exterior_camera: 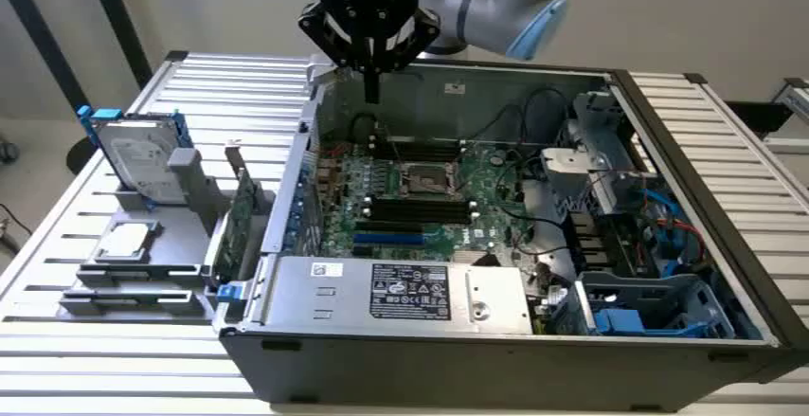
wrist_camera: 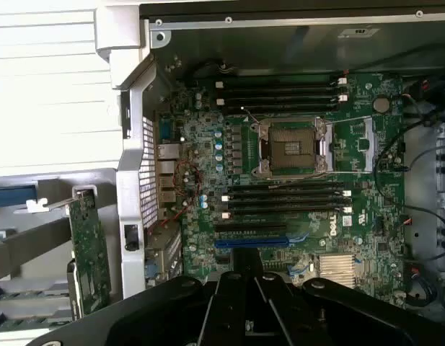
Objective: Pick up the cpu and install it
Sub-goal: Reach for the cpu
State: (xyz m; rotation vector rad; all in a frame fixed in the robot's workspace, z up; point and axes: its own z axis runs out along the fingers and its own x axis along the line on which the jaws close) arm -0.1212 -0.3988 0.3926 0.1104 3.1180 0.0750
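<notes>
Over the motherboard in the open computer case (exterior_camera: 506, 369) is where the arm's gripper (exterior_camera: 370, 92) hangs, well apart from the part it's supposed to fetch. The fingers are pinched right together with nothing between them.

Going big to small on what could bite here:

- Case wall: it stands between the gripper and the rack (exterior_camera: 139, 279) outside on the exterior view's left. My guess is a low sideways swing would clip the sheet metal.
- Motherboard (exterior_camera: 487, 179): black cables loop over it near the middle, so a sloppy descent could snag one.
- Hard drive (exterior_camera: 136, 158) and green card (exterior_camera: 235, 222): both stand upright in that same rack, right around the target. Easy to bump, or to grab the wrong thing.
- Socket (exterior_camera: 423, 181): it looks uncovered in the wrist view. I'd bet a chip dropped in tilted or rotated wrong would bend contacts.
- cpu (exterior_camera: 127, 242): lying flat on the rack, just below the hard drive. It's thin and low, so closed fingers coming down would just jab the lid, and a shallow pinch could let it slip.
</notes>
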